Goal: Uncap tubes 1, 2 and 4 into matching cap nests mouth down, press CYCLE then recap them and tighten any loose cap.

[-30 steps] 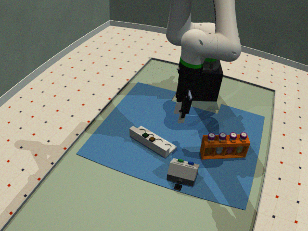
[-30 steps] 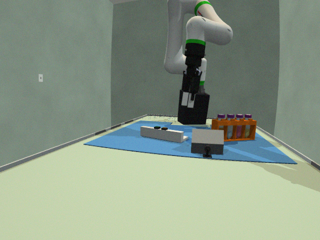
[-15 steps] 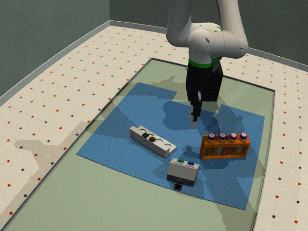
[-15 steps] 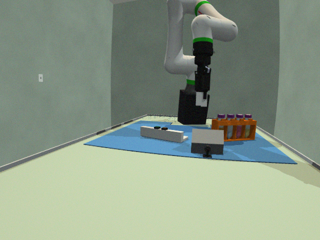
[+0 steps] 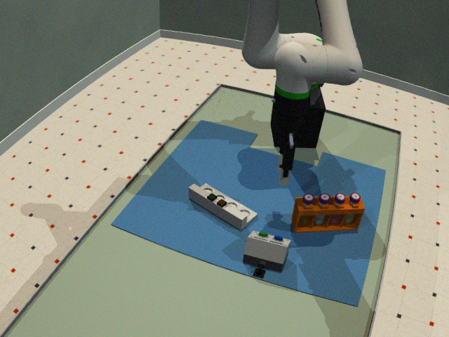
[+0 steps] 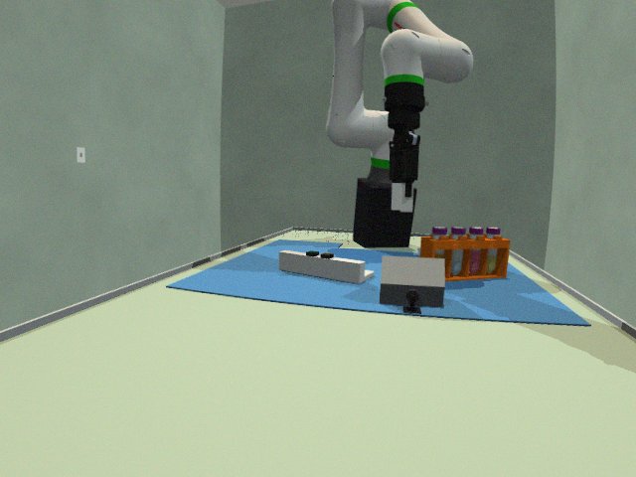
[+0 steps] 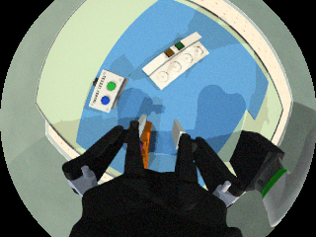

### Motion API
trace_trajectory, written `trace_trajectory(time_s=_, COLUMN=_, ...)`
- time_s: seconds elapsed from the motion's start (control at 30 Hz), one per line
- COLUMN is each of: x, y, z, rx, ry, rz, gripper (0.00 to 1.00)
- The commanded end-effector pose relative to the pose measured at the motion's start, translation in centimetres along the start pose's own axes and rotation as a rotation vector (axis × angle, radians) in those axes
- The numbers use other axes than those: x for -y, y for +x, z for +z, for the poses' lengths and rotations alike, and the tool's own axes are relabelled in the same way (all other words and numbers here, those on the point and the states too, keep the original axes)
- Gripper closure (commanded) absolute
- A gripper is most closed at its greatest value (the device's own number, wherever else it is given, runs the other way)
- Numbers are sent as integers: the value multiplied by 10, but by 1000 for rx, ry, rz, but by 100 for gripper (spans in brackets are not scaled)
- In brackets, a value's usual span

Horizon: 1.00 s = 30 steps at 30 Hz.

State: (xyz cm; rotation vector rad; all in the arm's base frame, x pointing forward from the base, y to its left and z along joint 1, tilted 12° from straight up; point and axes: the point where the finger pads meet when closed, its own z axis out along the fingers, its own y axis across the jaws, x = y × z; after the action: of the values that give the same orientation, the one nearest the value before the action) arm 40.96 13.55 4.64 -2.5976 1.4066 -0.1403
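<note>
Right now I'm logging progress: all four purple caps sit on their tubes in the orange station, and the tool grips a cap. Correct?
Not quite. The tool grips nothing; it hangs partly open above the blue mat, as the top view shows. All four purple caps do sit on their tubes in the orange station.

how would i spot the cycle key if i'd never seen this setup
Find the blue mat on the table, then the small grey desk in front of the orange tube rack. Two round keys sit on its top: CYCLE is the blue key, nearer the rack, beside the green key.
</note>
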Motion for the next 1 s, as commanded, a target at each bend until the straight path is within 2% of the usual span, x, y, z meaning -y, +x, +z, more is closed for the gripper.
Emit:
trace_trajectory(time_s=0.0, x=4, y=-21, z=0, rx=-4, ry=1, rz=219, gripper=65)
trace_trajectory(time_s=0.03, x=6, y=-29, z=0, rx=-4, ry=1, rz=303, gripper=65)
trace_trajectory(time_s=0.13, x=7, y=-38, z=0, rx=-4, ry=2, rz=386, gripper=65)
trace_trajectory(time_s=0.2, x=10, y=-54, z=0, rx=-4, ry=2, rz=493, gripper=65)
trace_trajectory(time_s=0.23, x=11, y=-62, z=0, rx=-4, ry=2, rz=493, gripper=65)
trace_trajectory(time_s=0.3, x=11, y=-62, z=0, rx=-4, ry=2, rz=493, gripper=65)
trace_trajectory(time_s=0.57, x=22, y=-120, z=0, rx=-4, ry=2, rz=493, gripper=65)
trace_trajectory(time_s=0.6, x=22, y=-120, z=0, rx=-4, ry=2, rz=493, gripper=65)
trace_trajectory(time_s=0.8, x=29, y=-161, z=0, rx=-4, ry=2, rz=493, gripper=65)
trace_trajectory(time_s=0.87, x=29, y=-161, z=0, rx=-4, ry=2, rz=493, gripper=65)
trace_trajectory(time_s=0.97, x=33, y=-185, z=0, rx=-4, ry=2, rz=493, gripper=65)
